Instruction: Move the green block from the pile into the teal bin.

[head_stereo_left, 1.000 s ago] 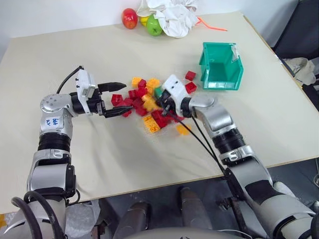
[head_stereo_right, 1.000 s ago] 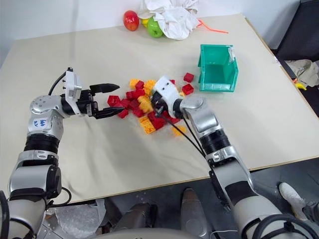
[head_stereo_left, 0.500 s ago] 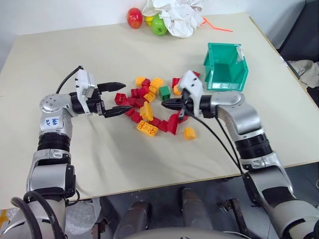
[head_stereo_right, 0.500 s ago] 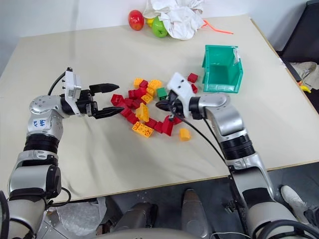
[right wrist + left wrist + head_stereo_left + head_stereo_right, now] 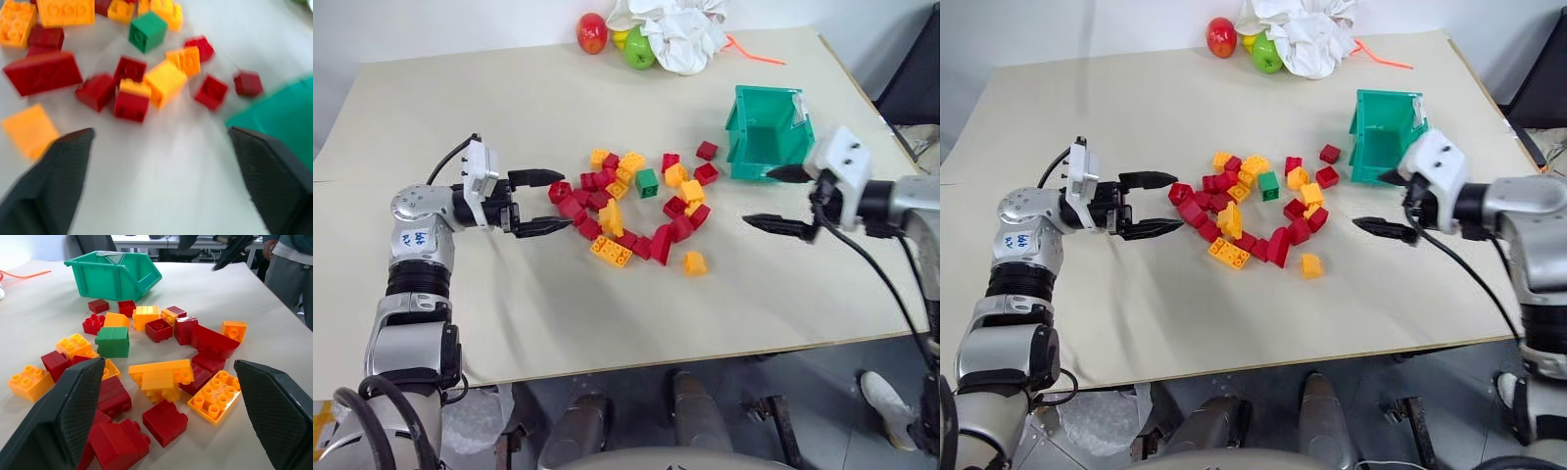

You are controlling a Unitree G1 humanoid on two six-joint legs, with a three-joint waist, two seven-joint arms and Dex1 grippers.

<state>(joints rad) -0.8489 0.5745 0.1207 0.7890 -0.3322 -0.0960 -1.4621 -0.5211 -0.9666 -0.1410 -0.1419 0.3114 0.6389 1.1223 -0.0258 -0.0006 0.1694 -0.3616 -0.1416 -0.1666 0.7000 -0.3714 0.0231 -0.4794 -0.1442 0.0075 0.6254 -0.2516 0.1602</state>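
Currently both grippers empty, jaws wide apart. Left gripper (image 5: 536, 203) hovers level at the left edge of the pile (image 5: 636, 211); right gripper (image 5: 778, 200) sits off to the pile's right, just in front of the teal bin (image 5: 767, 134). Green block (image 5: 647, 183) lies on the table (image 5: 509, 313) in the pile's far half, well apart from the bin.

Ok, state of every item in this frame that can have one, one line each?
green block: on the table among the pile, not held
pile: scattered loosely
teal bin: resting on the table, no blocks seen inside
left gripper: open, empty, beside the pile
right gripper: open, empty, in front of the bin
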